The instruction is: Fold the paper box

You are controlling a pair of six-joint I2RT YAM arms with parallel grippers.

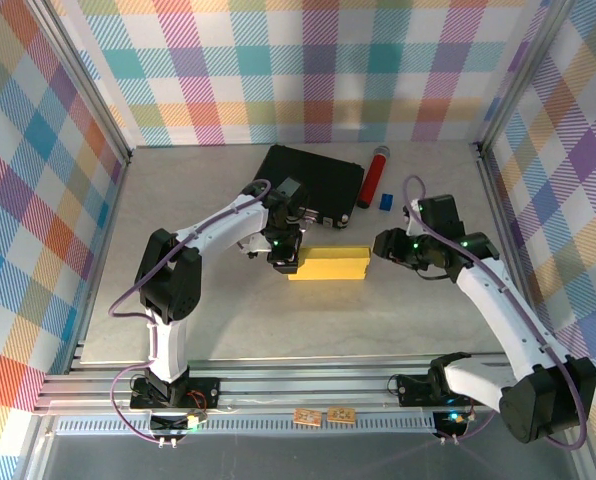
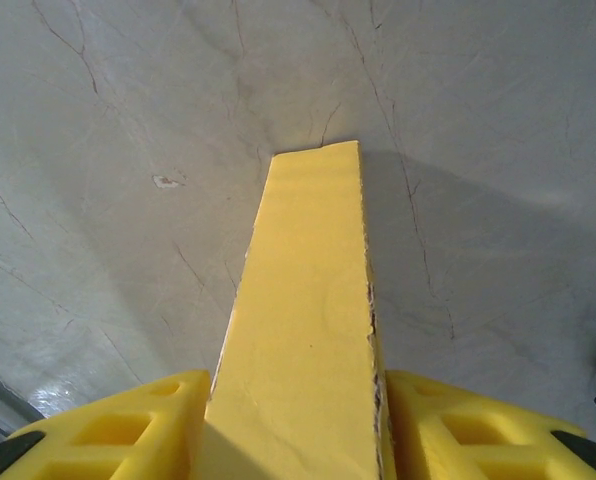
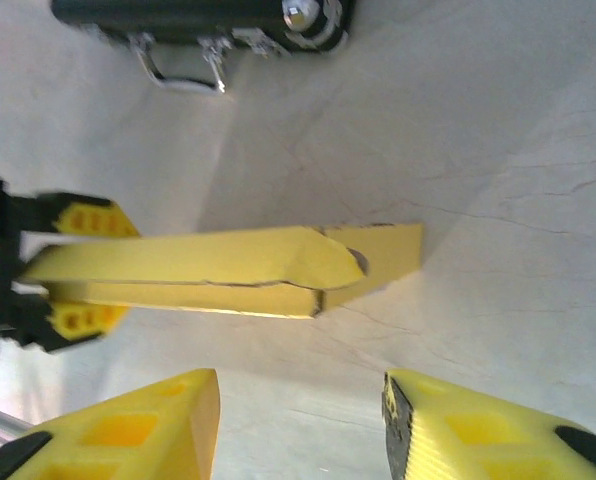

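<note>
The paper box (image 1: 328, 263) is a bright yellow, opened-up, long shape on the grey table, just in front of the black case. My left gripper (image 1: 285, 258) is shut on its left end. In the left wrist view the box (image 2: 308, 300) runs away from the gripper (image 2: 298, 425), pinched between both yellow fingers (image 2: 158, 420). My right gripper (image 1: 383, 245) hovers just off the box's right end, open with nothing between its fingers. In the right wrist view the box (image 3: 208, 270) lies ahead of the open gripper (image 3: 298, 410), with an end flap sticking out, and the left gripper (image 3: 68, 270) clamps its far end.
A black hard case (image 1: 313, 180) lies behind the box; its handle side appears in the right wrist view (image 3: 198, 15). A red cylinder with a grey cap (image 1: 374, 178) and a small blue piece (image 1: 386, 201) lie to its right. Checked walls enclose the table.
</note>
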